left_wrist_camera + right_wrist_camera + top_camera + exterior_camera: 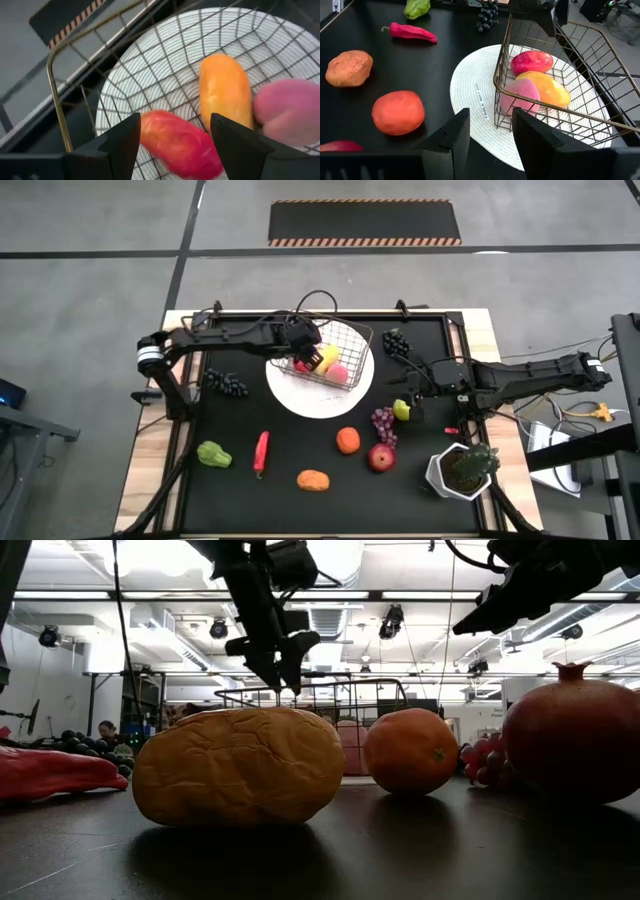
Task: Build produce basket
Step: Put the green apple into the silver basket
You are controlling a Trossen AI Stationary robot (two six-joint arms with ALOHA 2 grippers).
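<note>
Table: your loose produce lies along its near half; a reach could roll it off.
Basket: on the white mat toward the far edge, holding red, yellow, pink fruit; nudging the rim could tip it.
Left gripper: fingers spread, empty, above the basket.
Right gripper: fingers apart, empty, beside the green apple; closing off-centre would squirt it away.

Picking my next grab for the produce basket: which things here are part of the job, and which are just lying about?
Job:
basket, holding a red fruit, mango and peach
loose orange, green pepper, red chili, grapes

Lying about:
potted plant
white mat under the basket
</note>
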